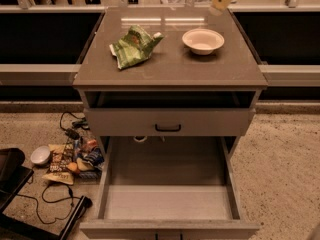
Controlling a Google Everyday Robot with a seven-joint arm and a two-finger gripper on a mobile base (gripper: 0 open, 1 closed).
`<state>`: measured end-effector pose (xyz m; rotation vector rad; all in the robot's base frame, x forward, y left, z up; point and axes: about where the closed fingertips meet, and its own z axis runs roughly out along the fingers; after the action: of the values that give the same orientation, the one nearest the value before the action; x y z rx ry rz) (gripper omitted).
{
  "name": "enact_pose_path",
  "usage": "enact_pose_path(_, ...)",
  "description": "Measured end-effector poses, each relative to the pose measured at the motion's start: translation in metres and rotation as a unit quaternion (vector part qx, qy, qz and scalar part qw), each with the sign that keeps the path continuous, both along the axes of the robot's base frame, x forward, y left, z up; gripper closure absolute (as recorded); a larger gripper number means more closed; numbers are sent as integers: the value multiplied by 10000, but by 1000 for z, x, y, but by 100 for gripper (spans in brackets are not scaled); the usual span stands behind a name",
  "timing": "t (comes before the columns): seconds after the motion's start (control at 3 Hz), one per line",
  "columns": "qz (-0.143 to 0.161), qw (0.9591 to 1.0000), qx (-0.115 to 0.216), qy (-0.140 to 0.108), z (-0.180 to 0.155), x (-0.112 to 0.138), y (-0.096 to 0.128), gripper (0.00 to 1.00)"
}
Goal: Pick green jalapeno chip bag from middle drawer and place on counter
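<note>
The green jalapeno chip bag [133, 46] lies crumpled on the left part of the counter [170, 69], a glossy grey-brown cabinet top. The middle drawer [169, 204] is pulled wide open below, and its flat grey floor shows nothing on it. My gripper [220, 3] is at the top edge of the view, above the back right of the counter, well clear of the bag. Only its pale tip shows.
A white bowl [203, 40] sits on the right part of the counter. A shallower drawer front with a black handle [168, 128] sits above the open drawer. Snack packets [72, 159], a small white bowl [40, 155] and black cables [55, 196] lie on the speckled floor at left.
</note>
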<state>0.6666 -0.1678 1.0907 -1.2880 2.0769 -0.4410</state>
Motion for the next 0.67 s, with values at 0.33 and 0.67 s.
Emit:
enact_pose_path(0.33, -904, 9939, -305, 557, -17, -25, -41, 0)
enact_pose_path(0.67, -1969, 9776, -449, 592, -23, -55, -83, 0)
